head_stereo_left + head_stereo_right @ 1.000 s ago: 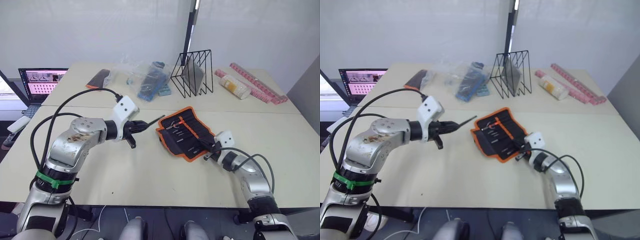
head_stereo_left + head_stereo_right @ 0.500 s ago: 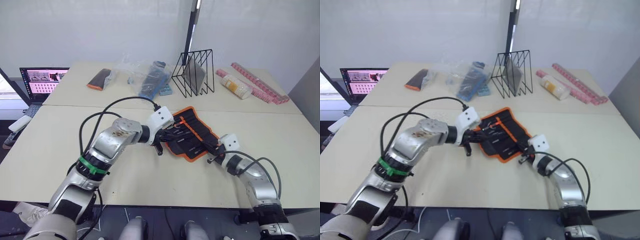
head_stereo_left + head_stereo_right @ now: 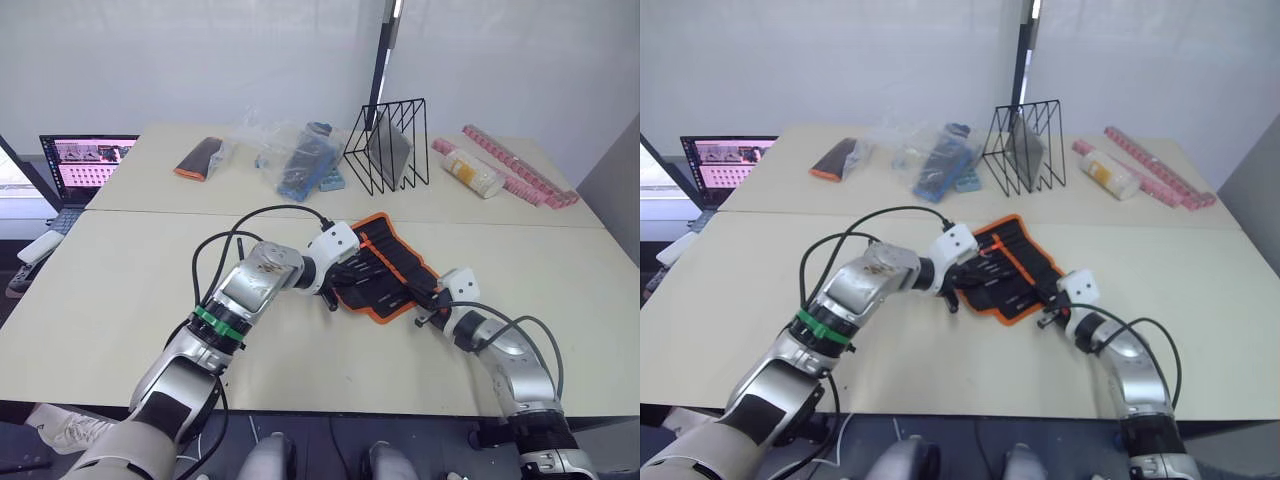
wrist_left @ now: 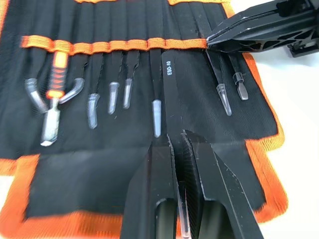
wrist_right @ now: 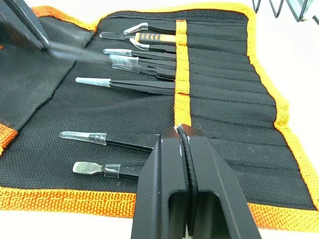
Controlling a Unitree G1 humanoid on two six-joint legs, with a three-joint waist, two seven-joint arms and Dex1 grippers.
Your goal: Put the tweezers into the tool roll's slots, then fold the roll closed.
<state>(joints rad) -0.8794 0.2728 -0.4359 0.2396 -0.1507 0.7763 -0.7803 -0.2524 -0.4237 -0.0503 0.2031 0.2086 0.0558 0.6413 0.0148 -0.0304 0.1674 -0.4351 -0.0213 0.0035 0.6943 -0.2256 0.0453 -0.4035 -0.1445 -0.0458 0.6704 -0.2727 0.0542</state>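
The tool roll (image 3: 385, 268) lies open on the table, black with orange trim and an orange slot band (image 4: 114, 46). Several capped tweezers (image 5: 124, 85) sit in its slots, beside an orange-handled tool (image 4: 56, 82). My left gripper (image 4: 178, 140) is over the roll's left flap, shut on one black tweezer (image 4: 171, 94). That tweezer's far end reaches the slot band. At the roll's near right edge, my right gripper (image 5: 180, 130) is shut, its tips resting on the orange band. The same right gripper (image 4: 259, 27) appears in the left wrist view.
Behind the roll stand a black wire rack (image 3: 385, 145) and plastic bags of blue items (image 3: 300, 160). A small black-and-orange pouch (image 3: 198, 157) lies back left, a bottle (image 3: 470, 172) and pink strips (image 3: 520, 170) back right. A laptop (image 3: 85, 162) sits off the table's left.
My left arm has swung right from the table's middle to the roll, carrying the tweezer up to the slot band. The right gripper has stayed at the roll's edge.
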